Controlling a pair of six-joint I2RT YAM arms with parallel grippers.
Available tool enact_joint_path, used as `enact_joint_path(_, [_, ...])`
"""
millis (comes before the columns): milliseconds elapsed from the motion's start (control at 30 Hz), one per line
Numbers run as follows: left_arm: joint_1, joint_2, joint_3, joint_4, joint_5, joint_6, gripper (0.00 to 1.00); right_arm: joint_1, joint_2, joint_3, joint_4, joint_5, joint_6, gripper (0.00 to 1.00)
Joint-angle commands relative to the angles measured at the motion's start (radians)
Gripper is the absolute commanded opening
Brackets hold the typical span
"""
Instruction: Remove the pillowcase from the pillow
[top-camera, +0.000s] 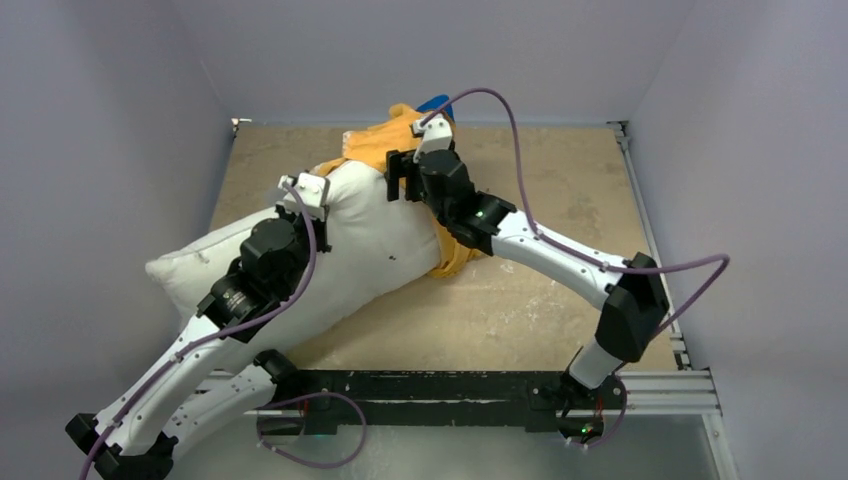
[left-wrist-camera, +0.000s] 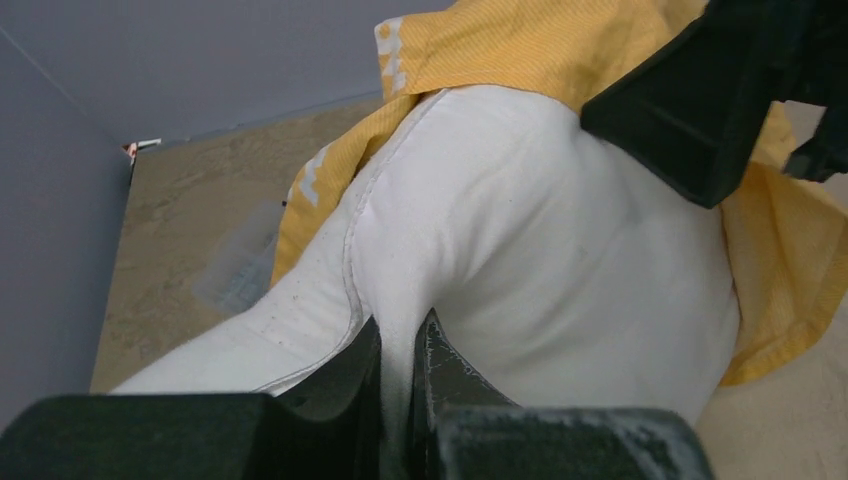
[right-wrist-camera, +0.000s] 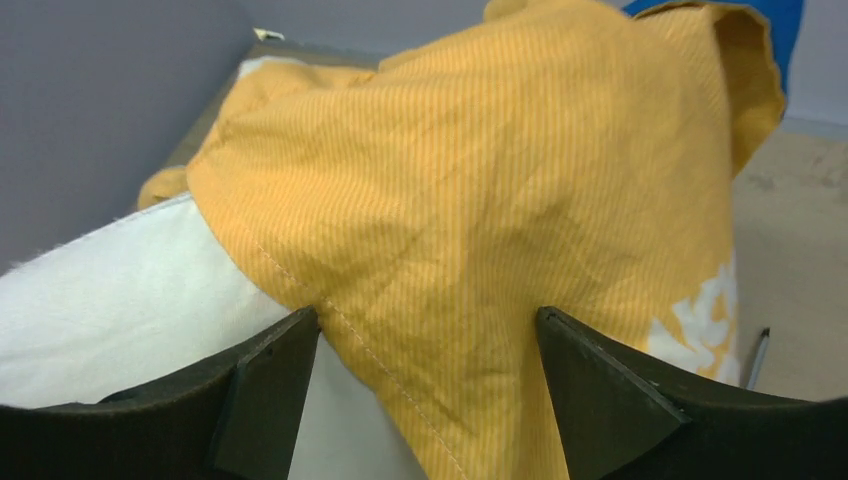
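Note:
The plump white pillow lies slantwise across the table, its near end bare. The orange-yellow pillowcase is bunched over its far end, and a strip shows under the right arm. My left gripper is shut on a pinched fold of the pillow; the white cloth runs up between the closed fingers of my left gripper. My right gripper stands open over the far end. In its wrist view my right gripper has its jaws wide apart with a hanging corner of the pillowcase between them, beside the pillow.
The tan table board is walled by grey panels at the back and sides. A metal rail runs along the near edge. A blue patch shows behind the pillowcase. A small clear plastic piece lies on the board left of the pillow.

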Motion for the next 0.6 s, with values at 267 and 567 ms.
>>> enact_joint_path(267, [-0.001,-0.073,-0.015,0.150,0.076,0.009,0.00,-0.022,0.052,0.075,-0.188,0.392,0.158,0.23])
enact_joint_path(567, [-0.001,-0.164,-0.061,0.191,0.041,0.013,0.00,-0.218,-0.056,-0.024,-0.116,0.321,0.168,0.00])
